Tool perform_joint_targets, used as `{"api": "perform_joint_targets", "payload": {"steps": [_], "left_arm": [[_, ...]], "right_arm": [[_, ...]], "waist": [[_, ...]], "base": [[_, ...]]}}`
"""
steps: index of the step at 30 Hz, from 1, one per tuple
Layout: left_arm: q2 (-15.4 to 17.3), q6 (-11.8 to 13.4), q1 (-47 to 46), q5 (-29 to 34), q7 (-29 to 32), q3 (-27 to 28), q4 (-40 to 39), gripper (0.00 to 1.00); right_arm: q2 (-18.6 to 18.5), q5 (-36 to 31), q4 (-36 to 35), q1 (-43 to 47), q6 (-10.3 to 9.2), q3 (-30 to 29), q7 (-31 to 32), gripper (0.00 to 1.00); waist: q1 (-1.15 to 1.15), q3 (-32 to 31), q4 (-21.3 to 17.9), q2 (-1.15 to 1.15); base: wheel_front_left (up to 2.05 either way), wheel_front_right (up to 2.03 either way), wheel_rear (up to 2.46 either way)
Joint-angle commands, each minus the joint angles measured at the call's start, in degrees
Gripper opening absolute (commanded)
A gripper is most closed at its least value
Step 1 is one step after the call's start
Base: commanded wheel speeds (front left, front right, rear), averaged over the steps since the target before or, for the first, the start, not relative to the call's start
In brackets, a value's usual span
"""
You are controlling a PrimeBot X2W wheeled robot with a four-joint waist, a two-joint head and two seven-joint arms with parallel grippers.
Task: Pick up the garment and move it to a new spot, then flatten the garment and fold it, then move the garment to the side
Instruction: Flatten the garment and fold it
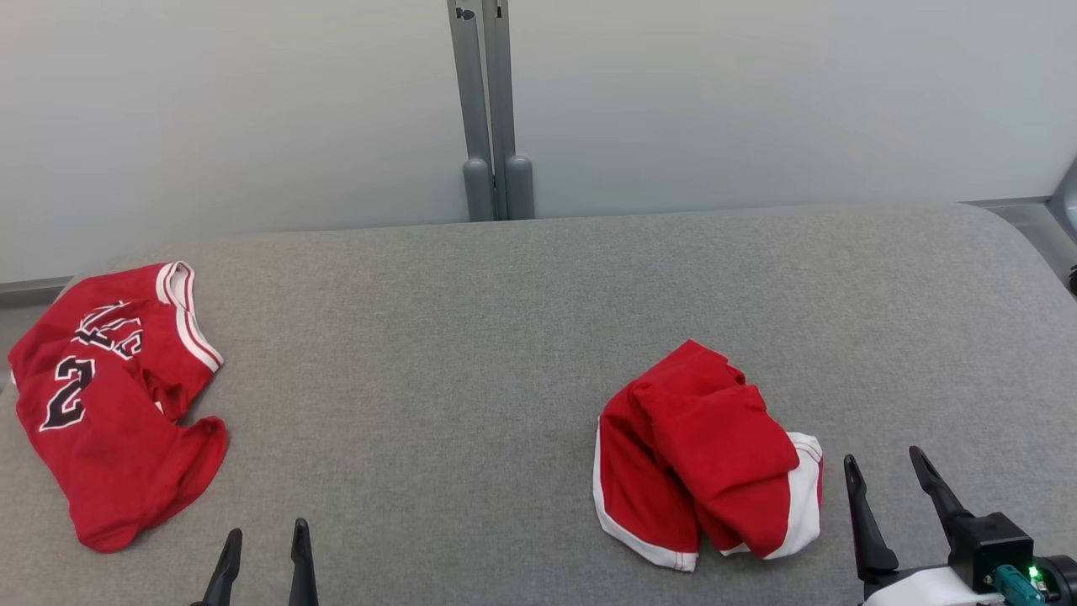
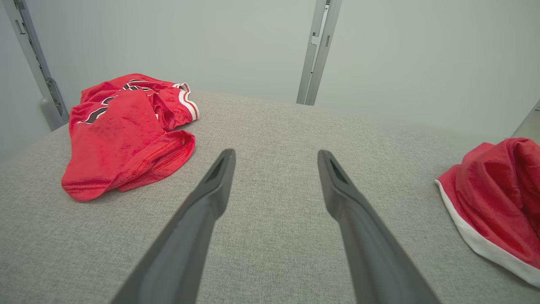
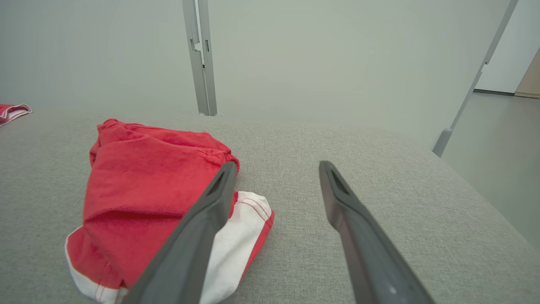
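Folding is judged not yet begun, as the crumpled red shorts (image 1: 707,454) are seen lying on the grey surface (image 1: 471,353) just left of the right fingers (image 1: 860,505), which are spread and empty, as are the left fingers (image 1: 301,555), with a rumpled red jersey (image 1: 109,404) farther to their left.

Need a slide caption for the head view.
Numbered red jersey left, crumpled red shorts right on grey table; left hand and right hand open, empty.
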Motion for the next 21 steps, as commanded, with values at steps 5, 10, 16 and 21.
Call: {"api": "perform_joint_targets", "payload": {"steps": [5, 10, 16, 21], "left_arm": [[-0.8, -1.4, 0.0, 1.5, 0.0, 2.4, -0.1, 1.00], [-1.0, -2.3, -1.1, 2.1, 0.0, 3.3, 0.5, 1.00], [-1.1, -2.8, -2.6, 1.4, 0.0, 2.7, 0.8, 1.00], [-1.0, -2.5, -2.9, 0.3, 0.0, 1.7, 1.2, 1.00]], "right_arm": [[0.5, 0.2, 0.3, 0.1, -0.06, 0.2, 0.0, 1.00], [0.8, -0.4, -1.0, -1.0, -0.06, 2.7, 0.0, 1.00], [0.7, 3.9, 4.9, -2.1, -0.05, 16.2, 1.4, 1.00], [-0.7, 8.1, 11.9, -3.9, -0.07, 23.7, 6.9, 1.00]], "waist": [[0.00, 0.4, -1.1, 0.00], [0.00, 0.8, -1.0, 0.00], [0.00, 1.8, 0.4, 0.00], [0.00, 2.3, 1.6, 0.00]], "base": [[0.00, 0.00, 0.00], [0.00, 0.00, 0.00], [0.00, 0.00, 0.00], [0.00, 0.00, 0.00]]}}
